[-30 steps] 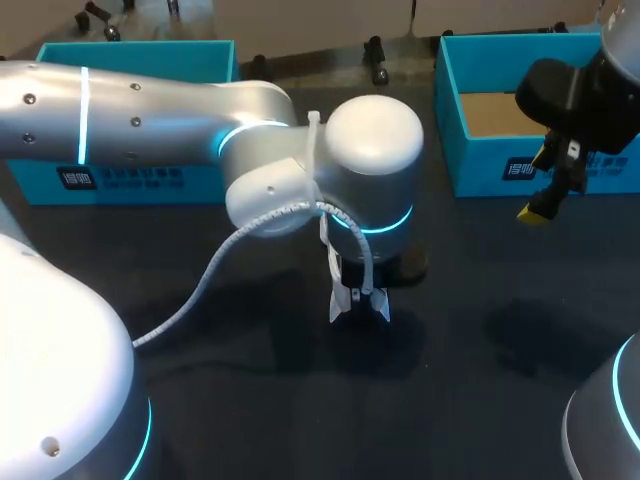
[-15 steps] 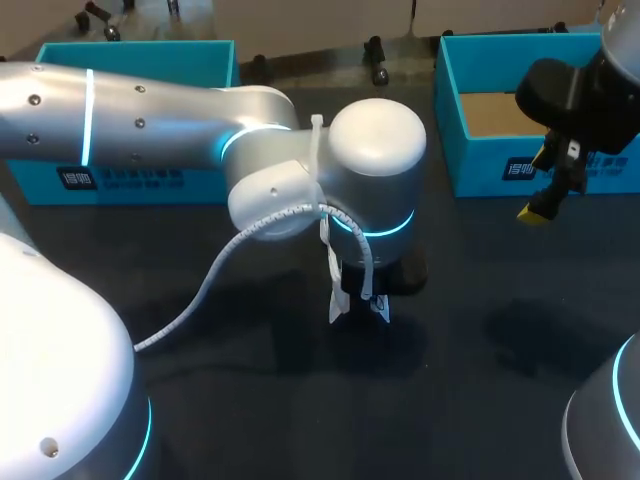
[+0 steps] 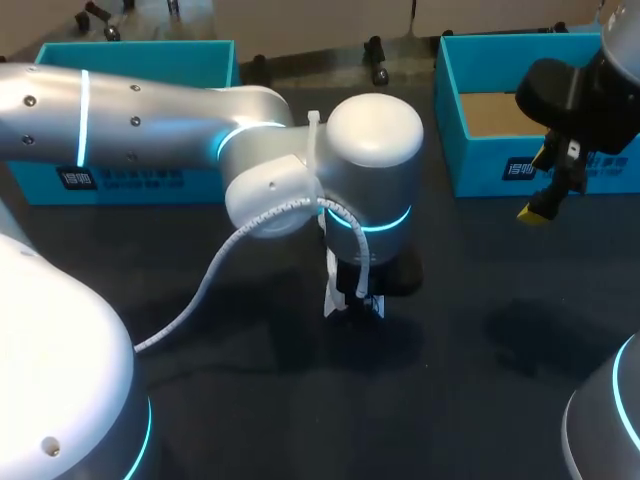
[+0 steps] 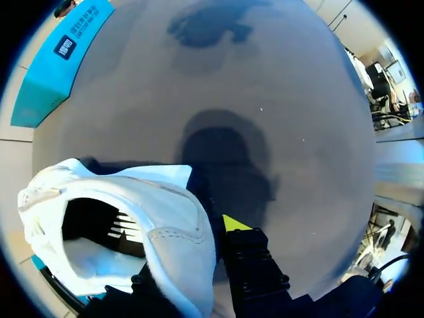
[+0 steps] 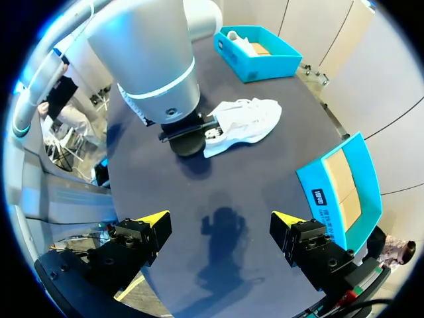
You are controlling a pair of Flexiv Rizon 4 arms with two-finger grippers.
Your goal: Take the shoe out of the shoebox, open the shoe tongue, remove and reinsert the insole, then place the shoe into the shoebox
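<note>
Left arm [image 3: 150,110] shifted slightly, fingers [image 4: 233,223] pinching shoe [image 4: 165,212].

We look down on a dark, matte bench [image 3: 480,410] that spreads wide under us. Soft-edged shadows [image 3: 520,335] lie on its surface in several places, the light falling evenly.

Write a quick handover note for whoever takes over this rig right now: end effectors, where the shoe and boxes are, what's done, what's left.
Left end effector: down at the opening of the white shoe; grip unclear.
Right end effector: open, empty, above the bare table.
Shoe: lying mid-table, outside both the far-left teal box and the far-right teal box.
Done: shoe is out.
Left: tongue and insole work (stage unclear), then shoe back into the box.
</note>
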